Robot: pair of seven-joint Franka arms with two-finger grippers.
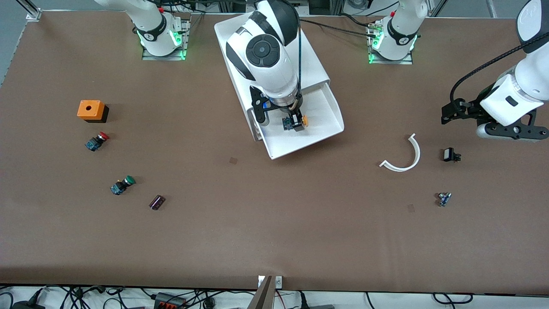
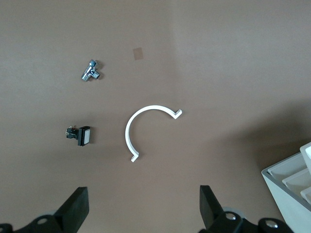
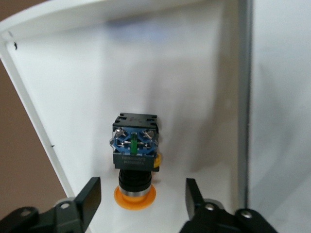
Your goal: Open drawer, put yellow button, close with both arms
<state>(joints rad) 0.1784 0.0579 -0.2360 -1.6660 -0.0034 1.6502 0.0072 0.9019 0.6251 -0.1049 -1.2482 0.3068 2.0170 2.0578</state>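
The white drawer [image 1: 327,112] stands pulled out of its white cabinet [image 1: 233,40], toward the front camera. The yellow button [image 1: 303,121] lies on its side on the drawer floor [image 3: 170,73], blue-and-black body [image 3: 134,143] showing and yellow-orange cap [image 3: 134,198] toward the wrist camera. My right gripper [image 1: 295,116] hangs over it in the drawer. In the right wrist view the right gripper [image 3: 142,190] is open, a finger on each side of the cap with a gap on both sides. My left gripper [image 1: 450,113] waits open over bare table at the left arm's end, nothing between its fingers [image 2: 77,206].
An orange box [image 1: 91,110], a red-capped button [image 1: 98,141], a green-capped button [image 1: 122,185] and a small dark cylinder [image 1: 157,202] lie toward the right arm's end. A white curved piece [image 1: 405,156], a black switch [image 1: 450,155] and a metal fitting [image 1: 444,198] lie near the left gripper.
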